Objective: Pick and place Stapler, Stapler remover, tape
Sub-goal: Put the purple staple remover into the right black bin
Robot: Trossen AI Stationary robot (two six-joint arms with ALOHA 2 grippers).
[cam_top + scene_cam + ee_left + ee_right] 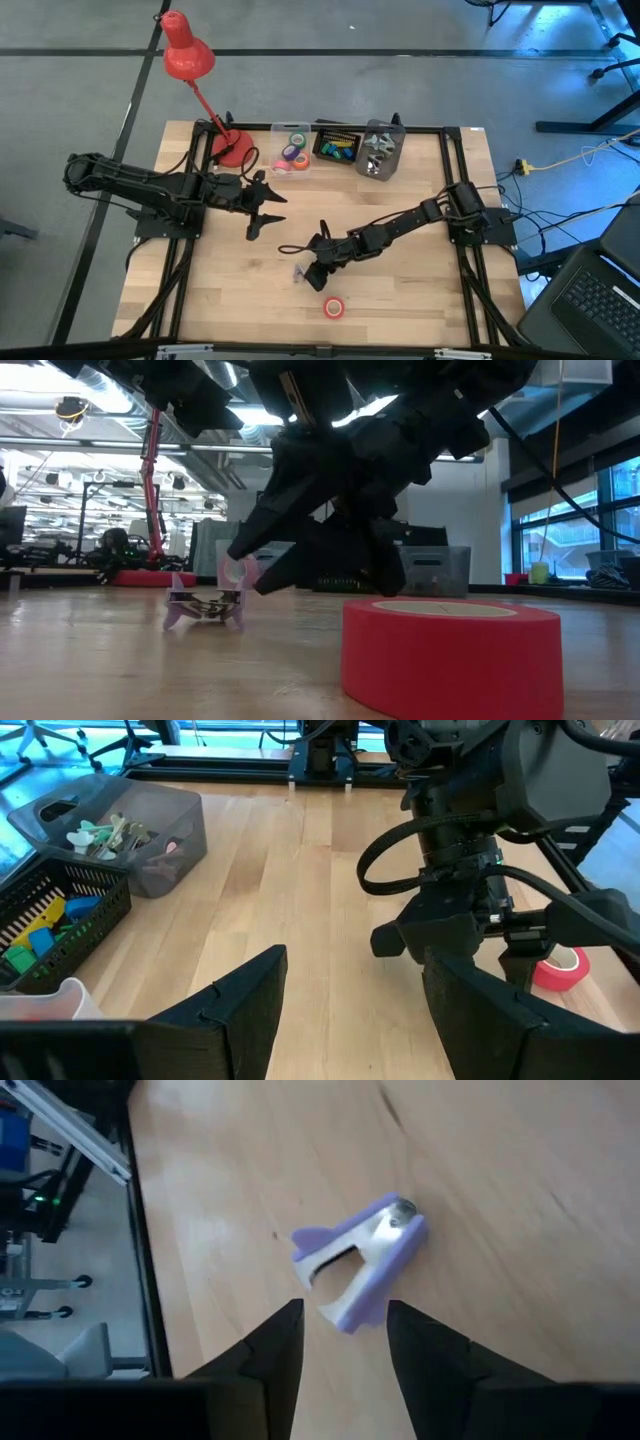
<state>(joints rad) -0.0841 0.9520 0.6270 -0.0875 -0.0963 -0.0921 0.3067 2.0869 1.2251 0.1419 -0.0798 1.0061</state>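
**Lilac staple remover lay just off the right gripper's fingertips**

Pale wood formed the desk point(400, 300), seen from above with a dark arm reaching in from each side. The right gripper point(313, 273) was low over the front middle of the desk, pointing toward the front-left. Its two dark fingers point(268, 1350) stood spread apart with a clear gap between them and pinched nothing. The lilac staple remover point(358, 1265) lay on the bare wood directly ahead of that gap, just beyond the fingertips; whether a fingertip touched it could not be told. From table height the remover point(205, 605) lay on its side on the wood, beside and slightly under the dark bulk of the right arm.

A red roll of tape point(334, 307) lay flat on the desk nearer the front edge, close to the right gripper but apart from it and from the remover.

The left gripper point(262, 206) hovered over the left middle of the desk, well apart from the remover, its fingers spread wide and empty.

Along the back edge stood a clear bin point(290, 150) holding green, purple and orange tape rolls, a black mesh basket point(337, 146) with small coloured items, and a grey bin point(381, 150) of pale objects. A red desk lamp point(188, 55) rose from the back-left corner.
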